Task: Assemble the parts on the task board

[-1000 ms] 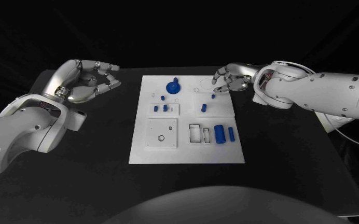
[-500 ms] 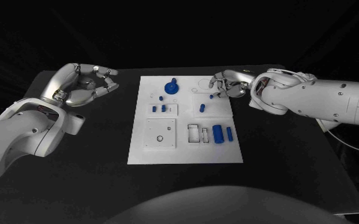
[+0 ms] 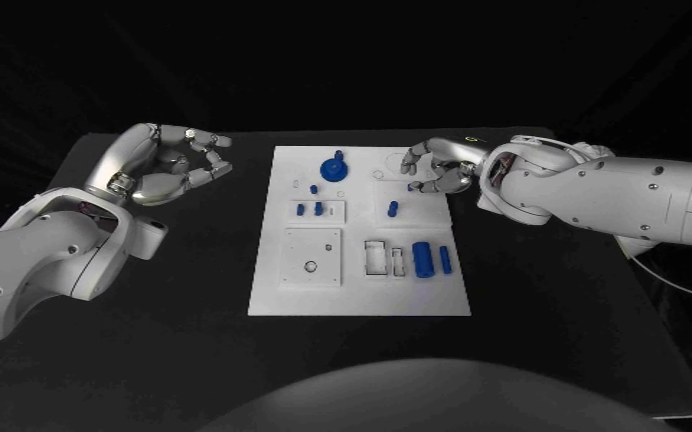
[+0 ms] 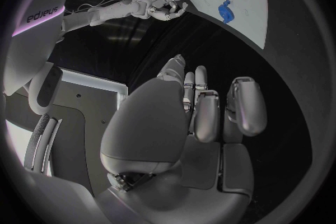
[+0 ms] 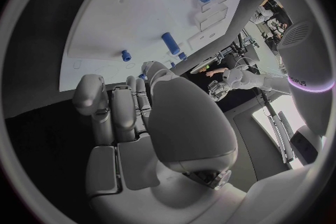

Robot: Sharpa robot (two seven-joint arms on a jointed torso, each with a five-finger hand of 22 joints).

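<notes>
Board: one white task board (image 3: 361,292) lies flat in the middle of the black table (image 3: 173,352), long side running away from the robot.
Parts counted: one round blue knob piece (image 3: 333,167) near the far edge; two small blue pegs (image 3: 309,209) in the left middle block, one just behind it; one peg (image 3: 391,208) and one tiny blue dot (image 3: 413,188) to the right of them; one thick blue cylinder (image 3: 423,259) with a thinner blue bar (image 3: 446,259) just beside it at the near right.
Recesses: one square plate with an oval hole (image 3: 312,268) at the near left; narrow rectangular slots (image 3: 376,257) next to the cylinder.
Left hand: the left hand (image 3: 170,164) hangs over the table left of the board, apart from it, fingers curled inward, nothing in them.
Right hand: the right hand (image 3: 437,166) is over the board's far right corner, fingers curled down close to the surface; whether it pinches anything, cannot tell.
Surface: matte black table, dark surroundings.
Hard to make out: the right hand's fingertips cover the board's corner; the outlines near them are too faint to read.
</notes>
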